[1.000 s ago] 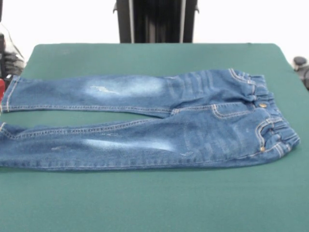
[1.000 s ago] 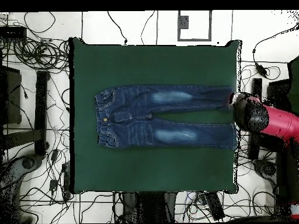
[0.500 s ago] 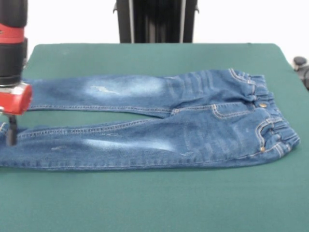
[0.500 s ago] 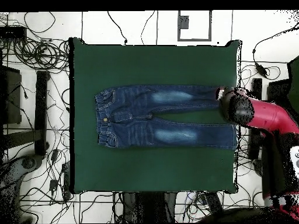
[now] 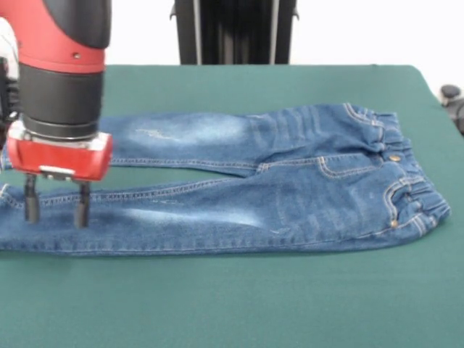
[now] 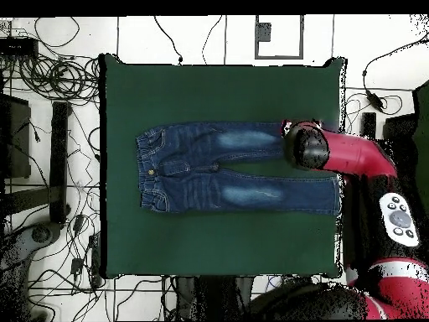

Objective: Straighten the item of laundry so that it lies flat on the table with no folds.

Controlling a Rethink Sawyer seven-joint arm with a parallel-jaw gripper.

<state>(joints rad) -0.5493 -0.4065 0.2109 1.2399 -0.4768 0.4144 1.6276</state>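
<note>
The jeans (image 5: 239, 185) lie stretched out across the middle of the green table (image 5: 232, 297), both legs running side by side, waistband at one end and hems at the other. From the front camera the waistband sits to the right, gathered and puckered, with orange stitching tracing the pockets and seams and two copper rivets near the fly. Pale faded patches mark each leg. No brand tag, label or lettering can be read anywhere on the denim.

The red and black arm (image 5: 61, 80) comes down over the hem end, on the left in the front view. Its gripper (image 5: 55, 205) has its two dark fingers (image 5: 82, 204) spread apart with a clear gap, nothing between them, tips over the lower leg near the hem in this view; whether they touch the cloth is hard to say.

From above, the jeans (image 6: 226, 168) sit centred on the table (image 6: 218, 92), and the arm (image 6: 335, 153) reaches in from the right, covering the upper leg's hem end. Cables clutter the floor around the table.
</note>
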